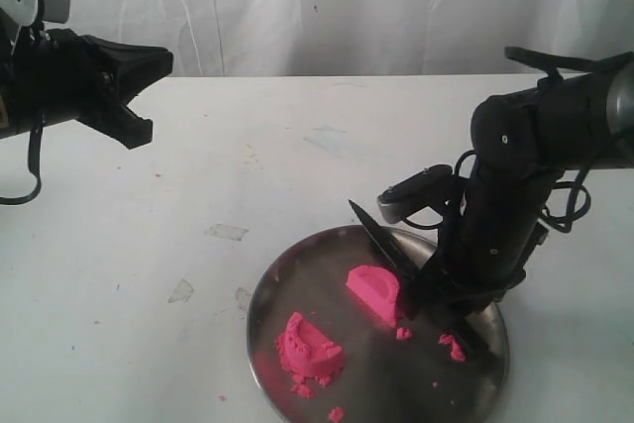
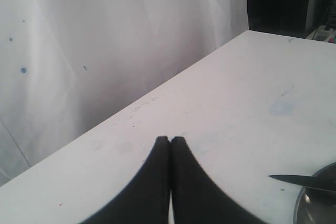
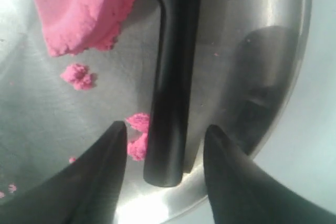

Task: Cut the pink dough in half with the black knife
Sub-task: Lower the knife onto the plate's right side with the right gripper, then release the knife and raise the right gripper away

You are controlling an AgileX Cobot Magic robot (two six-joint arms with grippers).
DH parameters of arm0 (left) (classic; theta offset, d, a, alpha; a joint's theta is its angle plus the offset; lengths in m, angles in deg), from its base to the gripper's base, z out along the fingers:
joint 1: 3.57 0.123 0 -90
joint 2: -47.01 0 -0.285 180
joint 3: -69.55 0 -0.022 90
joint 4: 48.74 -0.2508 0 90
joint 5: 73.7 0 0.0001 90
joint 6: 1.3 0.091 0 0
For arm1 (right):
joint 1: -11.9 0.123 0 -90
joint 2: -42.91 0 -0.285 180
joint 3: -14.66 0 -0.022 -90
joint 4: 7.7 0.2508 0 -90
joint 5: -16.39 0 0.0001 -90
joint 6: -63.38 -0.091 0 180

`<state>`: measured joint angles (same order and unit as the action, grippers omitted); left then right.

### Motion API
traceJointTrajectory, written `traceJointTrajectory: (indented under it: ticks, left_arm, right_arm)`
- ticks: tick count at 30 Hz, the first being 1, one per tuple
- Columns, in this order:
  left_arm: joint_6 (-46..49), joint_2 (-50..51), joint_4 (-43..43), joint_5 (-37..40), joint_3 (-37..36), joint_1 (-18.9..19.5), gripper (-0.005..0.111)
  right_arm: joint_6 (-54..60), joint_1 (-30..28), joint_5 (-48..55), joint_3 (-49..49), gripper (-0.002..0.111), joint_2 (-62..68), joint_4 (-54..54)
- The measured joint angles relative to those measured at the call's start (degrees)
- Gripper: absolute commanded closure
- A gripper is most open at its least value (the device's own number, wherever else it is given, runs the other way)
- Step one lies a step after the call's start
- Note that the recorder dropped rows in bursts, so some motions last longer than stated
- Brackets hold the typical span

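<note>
Pink dough (image 1: 374, 291) in two half-round pieces, well apart on the steel plate (image 1: 260, 296): one near the middle, the other (image 1: 310, 348) by the near-left rim. Loose crumbs (image 1: 453, 346) nearby. Black knife (image 1: 381, 240) beside the middle piece, tip out past the rim. Right gripper (image 3: 165, 126) straddles the handle, fingers wide, clear gap each side. Left gripper (image 2: 169, 139) off over the white table (image 1: 297, 146), fingertips pressed together.

No text, label, brand, number or sign can be read in any view. A faint scrawl-like mark (image 2: 144, 106) on the desk (image 2: 252, 87) is too small to be made out.
</note>
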<state>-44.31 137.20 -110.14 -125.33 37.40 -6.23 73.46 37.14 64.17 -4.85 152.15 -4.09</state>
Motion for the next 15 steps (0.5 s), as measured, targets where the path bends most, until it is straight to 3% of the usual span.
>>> traceJointTrajectory:
  ticks: [6,12,15]
  left_arm:
    - [0.0,0.0,0.0,0.0,0.0,0.0,0.107]
    - [0.0,0.0,0.11,0.0,0.0,0.0,0.107]
    - [0.0,0.0,0.22,0.0,0.0,0.0,0.107]
  right_arm:
    - [0.0,0.0,1.75,3.79,0.067,0.0,2.9]
    - [-2.14,-0.8,-3.68,5.15,0.104,-0.64,1.48]
    - [-3.91,-2.64,-6.46,5.15,0.108,-0.86,1.48]
